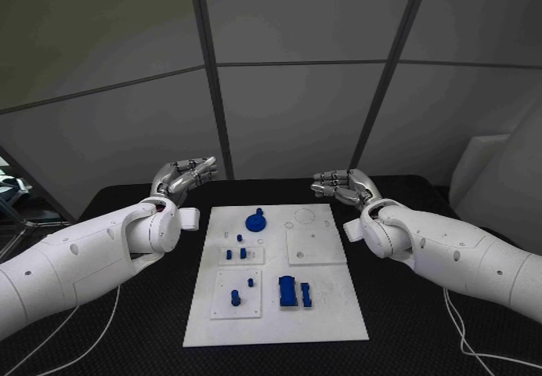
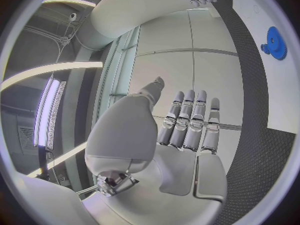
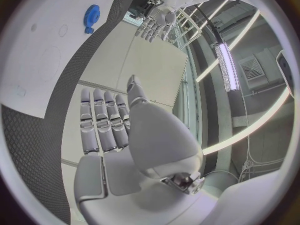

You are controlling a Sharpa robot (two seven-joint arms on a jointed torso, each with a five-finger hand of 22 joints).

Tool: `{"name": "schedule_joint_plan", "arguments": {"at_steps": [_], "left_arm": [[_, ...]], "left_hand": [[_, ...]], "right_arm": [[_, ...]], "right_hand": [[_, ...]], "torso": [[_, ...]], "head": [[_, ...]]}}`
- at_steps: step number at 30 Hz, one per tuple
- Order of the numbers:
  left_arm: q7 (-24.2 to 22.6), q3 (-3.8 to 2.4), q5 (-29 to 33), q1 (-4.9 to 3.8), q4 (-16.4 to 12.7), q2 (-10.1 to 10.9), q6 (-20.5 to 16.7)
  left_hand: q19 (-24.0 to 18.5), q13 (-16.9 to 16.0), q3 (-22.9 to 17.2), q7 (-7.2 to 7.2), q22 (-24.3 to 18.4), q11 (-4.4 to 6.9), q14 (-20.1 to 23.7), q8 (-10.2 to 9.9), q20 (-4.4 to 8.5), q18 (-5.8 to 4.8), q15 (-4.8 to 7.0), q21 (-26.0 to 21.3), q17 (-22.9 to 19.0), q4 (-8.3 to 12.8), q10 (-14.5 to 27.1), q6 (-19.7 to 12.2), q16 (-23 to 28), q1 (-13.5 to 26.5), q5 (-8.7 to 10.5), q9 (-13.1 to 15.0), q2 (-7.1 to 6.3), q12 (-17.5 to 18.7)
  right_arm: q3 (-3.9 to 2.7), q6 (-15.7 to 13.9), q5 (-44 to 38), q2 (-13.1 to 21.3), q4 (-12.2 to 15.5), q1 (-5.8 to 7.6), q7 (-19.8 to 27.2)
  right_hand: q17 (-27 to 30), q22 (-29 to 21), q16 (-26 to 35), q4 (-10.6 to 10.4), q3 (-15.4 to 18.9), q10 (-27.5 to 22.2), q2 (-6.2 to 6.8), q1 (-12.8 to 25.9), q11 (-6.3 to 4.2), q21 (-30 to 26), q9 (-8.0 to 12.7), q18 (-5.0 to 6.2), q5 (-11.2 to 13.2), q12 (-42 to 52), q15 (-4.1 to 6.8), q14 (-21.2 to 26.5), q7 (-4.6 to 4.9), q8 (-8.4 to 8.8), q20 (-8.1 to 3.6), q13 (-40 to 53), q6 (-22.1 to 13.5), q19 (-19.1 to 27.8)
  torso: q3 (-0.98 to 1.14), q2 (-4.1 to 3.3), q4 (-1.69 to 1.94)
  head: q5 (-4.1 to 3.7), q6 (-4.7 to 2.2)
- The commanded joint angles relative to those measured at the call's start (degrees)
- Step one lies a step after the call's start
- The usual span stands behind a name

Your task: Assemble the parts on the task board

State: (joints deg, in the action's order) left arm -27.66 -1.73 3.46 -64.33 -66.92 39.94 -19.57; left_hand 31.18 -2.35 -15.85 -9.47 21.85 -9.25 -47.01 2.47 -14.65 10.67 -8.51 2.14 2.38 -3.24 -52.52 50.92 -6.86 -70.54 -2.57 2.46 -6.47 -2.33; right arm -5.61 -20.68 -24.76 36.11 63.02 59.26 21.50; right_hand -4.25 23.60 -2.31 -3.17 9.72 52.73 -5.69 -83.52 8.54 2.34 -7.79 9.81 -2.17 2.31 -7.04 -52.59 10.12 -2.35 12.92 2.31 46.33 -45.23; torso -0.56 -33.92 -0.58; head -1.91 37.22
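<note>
Both hands, left (image 1: 184, 177) and right (image 1: 342, 185), are held spread and empty beyond the board (image 1: 278, 329). Blue parts (image 1: 294, 292) are seen between and below them; stage undecidable.

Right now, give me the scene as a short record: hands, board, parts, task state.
left hand: raised beyond the board's far left corner, fingers apart, holds nothing
right hand: raised beyond the board's far right corner, fingers apart, holds nothing
task board: white plate, flat on the black table, between the arms
blue gear: on the board's far part, left of centre
small blue pegs: mid-board, left side
blue block: near part, centre, with slim blue pieces beside it
task state: no part held or touched; assembly not yet begun
</note>
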Motion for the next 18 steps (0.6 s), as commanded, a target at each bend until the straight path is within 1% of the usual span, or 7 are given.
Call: {"name": "schedule_joint_plan", "arguments": {"at_steps": [1,3,6,14,16,17,18], "left_arm": [[-0.23,0.02,-0.2,0.07,-1.18,0.22,-1.31],[-0.38,0.15,-0.46,0.39,-2.9,0.58,-3.14],[-0.64,0.39,-0.9,0.95,-5.87,1.19,-6.29],[-1.63,1.28,-2.61,3.09,-17.31,3.56,-18.46],[-1.81,1.44,-2.91,3.47,-19.32,3.98,-20.6],[-1.88,1.51,-3.03,3.63,-20.17,4.16,-21.5],[-1.98,1.59,-3.19,3.83,-21.24,4.38,-22.64]], "left_hand": [[-10.01,2.35,5.05,3.03,-7.01,2.97,15.06,-2.47,4.68,-3.2,2.72,-2.14,-2.38,3.24,16.82,-16.32,2.17,22.6,2.57,-2.46,2.08,2.33],[-12.01,2.35,6.14,3.64,-8.42,3.57,18.08,-2.47,5.63,-6.07,3.27,-2.14,-2.38,3.24,20.2,-19.58,2.6,27.15,2.57,-2.46,6.47,2.33],[-14.2,2.35,7.25,4.31,-9.95,4.23,21.39,-2.47,6.67,-5.99,3.86,-2.14,-2.38,3.24,23.9,-23.17,6.86,32.11,2.57,-2.46,6.47,2.33],[-18.9,2.35,9.62,9.47,-13.23,9.25,28.46,-2.47,8.85,-6.02,8.51,-2.14,-2.38,3.24,31.78,-30.79,6.86,42.7,2.57,-2.46,6.47,2.33],[-19.83,2.35,10.09,9.47,-13.91,9.25,29.89,-2.47,9.34,-6.08,8.51,-2.14,-2.38,3.24,33.4,-32.36,6.86,44.88,2.57,-2.46,6.47,2.33],[-20.32,2.35,10.35,9.47,-14.24,9.25,30.61,-2.47,9.55,-10.67,8.51,-2.14,-2.38,3.24,34.2,-33.15,6.86,45.94,2.57,-2.46,6.47,2.33],[-20.83,2.35,10.62,9.47,-14.66,9.25,31.52,-2.47,9.93,-10.67,8.51,-2.14,-2.38,3.24,35.2,-34.14,6.86,47.3,2.57,-2.46,6.47,2.33]], "right_arm": [[0.16,-1.35,1.14,0.4,1.24,0.09,0.42],[0.54,-2.92,2.83,0.99,3.07,0.15,0.98],[1.21,-5.63,5.72,1.99,6.22,0.25,1.95],[3.94,-16.67,17.52,6.07,19.05,0.65,5.88],[4.46,-18.78,19.78,6.86,21.51,0.73,6.63],[4.69,-19.7,20.76,7.2,22.58,0.76,6.96],[4.98,-20.89,22.03,7.64,23.96,0.81,7.38]], "right_hand": [[4.25,-7.48,2.31,3.17,-3.1,-16.7,5.69,26.46,-2.71,-2.34,2.48,-2.95,2.17,-2.31,2.23,16.66,-3.2,2.35,-4.09,-2.31,-14.67,14.33],[4.25,-9.05,2.31,3.17,-3.77,-20.23,5.69,32.02,-3.27,-2.34,3.0,-3.65,2.17,-2.31,2.7,20.18,-3.89,2.35,-4.95,-2.31,-17.78,17.35],[4.25,-10.71,2.31,3.17,-4.38,-23.93,5.69,37.86,-3.87,-2.34,3.54,-3.92,2.17,-2.31,7.04,23.87,-4.6,2.35,-5.86,-2.31,-21.02,20.53],[4.25,-14.24,2.31,3.17,-9.72,-31.78,5.69,50.34,-8.54,-2.34,7.79,-5.17,2.17,-2.31,7.04,31.72,-6.11,2.35,-7.78,-2.31,-27.95,27.29],[4.25,-14.95,2.31,3.17,-9.72,-33.4,5.69,52.86,-8.54,-2.34,7.79,-5.25,2.17,-2.31,7.04,33.31,-10.12,2.35,-8.16,-2.31,-29.34,28.66],[4.25,-15.33,2.31,3.17,-9.72,-34.24,5.69,54.2,-8.54,-2.34,7.79,-9.81,2.17,-2.31,7.04,34.15,-10.12,2.35,-8.41,-2.31,-30.08,29.35],[4.25,-15.78,2.31,3.17,-9.72,-35.26,5.69,55.8,-8.54,-2.34,7.79,-5.79,2.17,-2.31,7.04,35.16,-10.12,2.35,-8.62,-2.31,-30.89,30.26]], "torso": [[0.14,0.64,0.13],[0.31,1.5,0.31],[0.48,2.36,0.5],[0.56,2.74,0.58],[0.56,2.74,0.58],[0.56,2.74,0.58],[0.56,2.74,0.58]], "head": [[0.43,-0.63],[1.03,-1.53],[1.64,-2.44],[1.91,-2.84],[1.91,-2.84],[1.91,-2.84],[1.91,-2.84]]}}
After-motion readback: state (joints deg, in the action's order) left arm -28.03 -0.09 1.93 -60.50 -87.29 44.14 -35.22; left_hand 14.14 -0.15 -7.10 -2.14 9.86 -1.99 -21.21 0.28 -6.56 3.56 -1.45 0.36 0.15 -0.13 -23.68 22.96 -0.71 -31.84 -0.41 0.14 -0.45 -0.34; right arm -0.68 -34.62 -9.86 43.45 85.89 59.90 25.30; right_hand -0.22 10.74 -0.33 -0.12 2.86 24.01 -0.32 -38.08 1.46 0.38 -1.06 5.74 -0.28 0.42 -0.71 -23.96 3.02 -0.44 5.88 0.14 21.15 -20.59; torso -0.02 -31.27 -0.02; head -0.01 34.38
